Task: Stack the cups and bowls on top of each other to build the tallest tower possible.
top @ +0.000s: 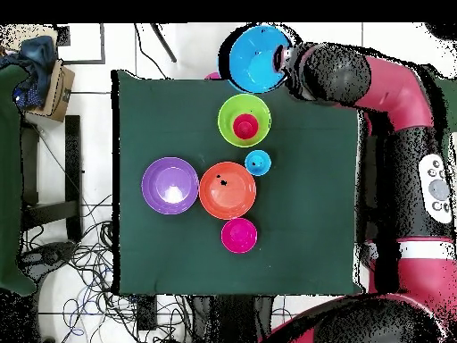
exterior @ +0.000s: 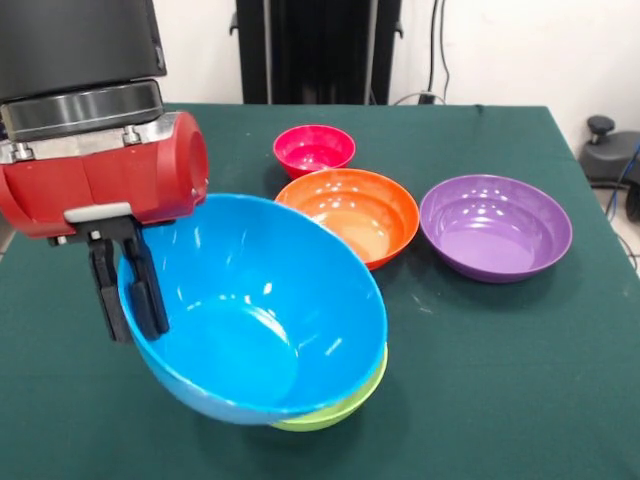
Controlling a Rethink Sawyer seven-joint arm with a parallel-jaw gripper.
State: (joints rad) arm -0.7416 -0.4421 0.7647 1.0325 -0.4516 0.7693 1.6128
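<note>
My gripper (exterior: 128,290) (top: 282,61) is shut on the rim of the blue bowl (exterior: 260,310) (top: 257,58), one finger inside and one outside. The bowl hangs tilted in the air, its opening toward the front camera. Under it, the lime green bowl (exterior: 345,408) (top: 228,109) rests on the table with the red cup (top: 245,128) upright inside it. A light blue cup (top: 257,163) stands between the lime and orange bowls. In the front view the blue bowl hides both cups. No tower shows.
The orange bowl (exterior: 350,210) (top: 228,189) sits mid-table, with the purple bowl (exterior: 495,225) (top: 170,185) beside it. The small pink-red bowl (exterior: 314,148) (top: 238,235) lies behind the orange bowl in the front view. All rest on the green tablecloth (exterior: 520,400).
</note>
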